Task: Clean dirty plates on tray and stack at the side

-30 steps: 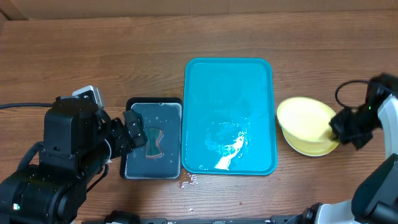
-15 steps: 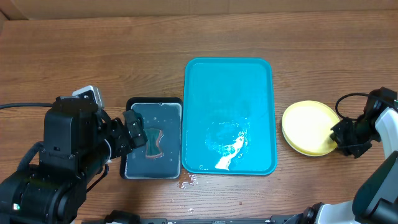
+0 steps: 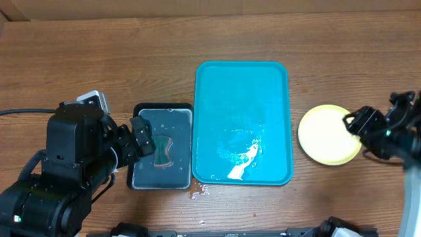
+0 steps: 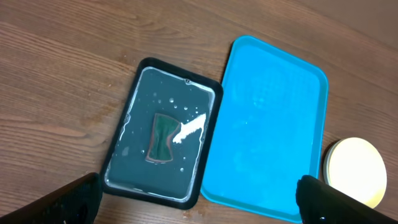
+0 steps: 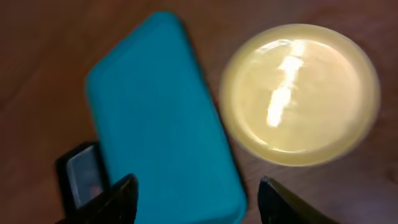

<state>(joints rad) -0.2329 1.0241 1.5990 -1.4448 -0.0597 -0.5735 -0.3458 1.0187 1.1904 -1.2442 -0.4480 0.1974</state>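
Two stacked pale yellow plates lie flat on the bare wood to the right of the turquoise tray (image 3: 243, 85). In the left wrist view the top plate (image 4: 356, 169) shows a darker rim under its left edge. The tray holds only a wet film. My right gripper (image 3: 355, 124) hovers at the plates' right edge, open and empty; in its own view the plates (image 5: 298, 93) and tray (image 5: 161, 118) lie below the right gripper (image 5: 199, 202). My left gripper (image 4: 196, 208) stands wide open above the black basin (image 4: 134, 106), holding nothing.
The black basin (image 3: 139, 178) left of the tray holds water and a dark sponge (image 3: 162, 150). Water drops (image 3: 199, 191) lie on the table at the tray's near left corner. Bare wood lies behind the tray and around the plates.
My right gripper has opened and let go of the yellow plate, which went from tilted to flat on another plate. The gripper has drawn back from it. The left arm has not moved.
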